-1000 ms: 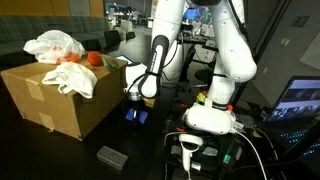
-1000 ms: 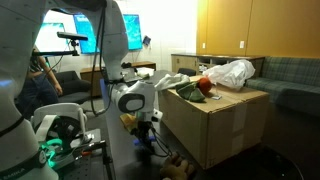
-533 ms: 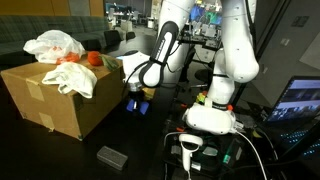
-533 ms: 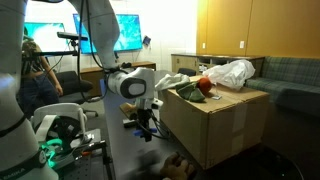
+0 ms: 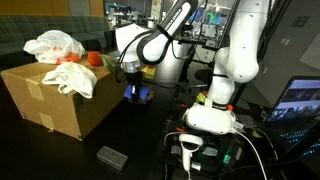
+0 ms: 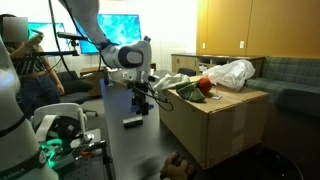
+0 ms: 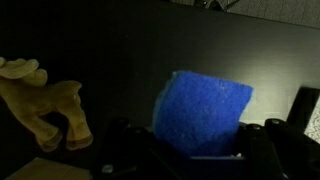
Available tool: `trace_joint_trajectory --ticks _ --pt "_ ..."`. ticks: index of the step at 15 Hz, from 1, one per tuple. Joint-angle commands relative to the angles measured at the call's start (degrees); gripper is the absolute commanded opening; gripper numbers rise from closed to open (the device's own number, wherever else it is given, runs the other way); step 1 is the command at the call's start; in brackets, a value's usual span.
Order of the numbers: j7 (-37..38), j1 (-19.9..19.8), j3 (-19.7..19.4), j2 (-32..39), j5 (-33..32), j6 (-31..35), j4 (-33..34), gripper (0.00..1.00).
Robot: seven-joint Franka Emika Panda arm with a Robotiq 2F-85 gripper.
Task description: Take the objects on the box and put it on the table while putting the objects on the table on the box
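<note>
My gripper (image 5: pixel 135 92) hangs above the dark table (image 5: pixel 50 150), beside the upper right corner of the brown box (image 5: pixel 60 100), shut on a blue block (image 7: pixel 205 110) that fills the space between the fingers in the wrist view. The gripper (image 6: pixel 143 98) is also seen left of the box (image 6: pixel 210 125). On the box lie a white plastic bag (image 5: pixel 55 45), a white cloth (image 5: pixel 75 78) and an orange-red item (image 5: pixel 92 59). A grey block (image 5: pixel 111 156) and a tan toy animal (image 7: pixel 45 105) rest on the table.
The robot's white base (image 5: pixel 210 115) stands right of the box, with cables and a VR controller (image 5: pixel 190 150) in front. A laptop screen (image 5: pixel 300 100) glows at the right edge. A person (image 6: pixel 25 60) stands behind the arm near bright monitors (image 6: pixel 110 25).
The arm has risen from table level with the blue block held, still below the height of the box top. The grey block and the toy stayed on the table.
</note>
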Motion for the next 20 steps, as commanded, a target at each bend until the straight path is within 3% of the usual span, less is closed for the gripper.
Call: trace_joint_trajectory --ticks 1,6,10,20 --pt "0.2 -1.5 3.0 -6.2 0.5 -6.8 2.1 0.00" --pt "-1.3 -2.4 4.0 -11.7 2.8 -12.1 5.5 0.00" --pt "0.6 -3.2 4.3 -12.0 3.4 -13.5 10.4 0.00" --pt "5.0 -5.3 3.7 -0.6 5.1 -14.4 30.3 0.00"
